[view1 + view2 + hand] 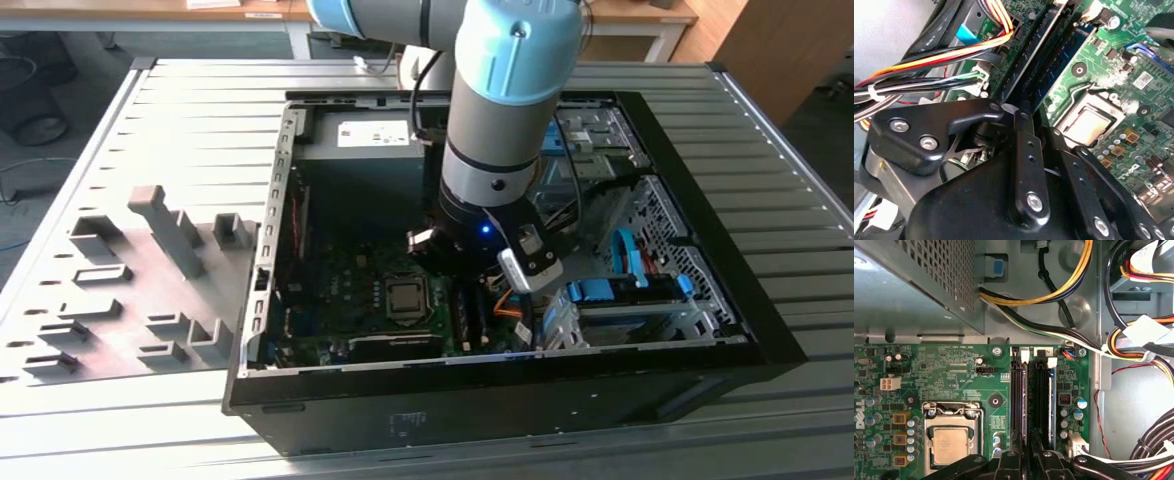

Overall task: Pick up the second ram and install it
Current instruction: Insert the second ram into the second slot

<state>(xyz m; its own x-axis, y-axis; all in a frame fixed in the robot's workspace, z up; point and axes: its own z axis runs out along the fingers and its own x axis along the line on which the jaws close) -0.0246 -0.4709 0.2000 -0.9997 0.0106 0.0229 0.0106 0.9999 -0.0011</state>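
Dark second ram (1024,405) under tool (1026,460)

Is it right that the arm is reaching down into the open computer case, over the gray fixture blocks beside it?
Not quite. The arm does reach into the open case, but it is over the motherboard's memory slots, near the processor, not over the gray blocks. Those lie outside the case at the exterior view's left. The first wrist view shows the slots directly ahead.
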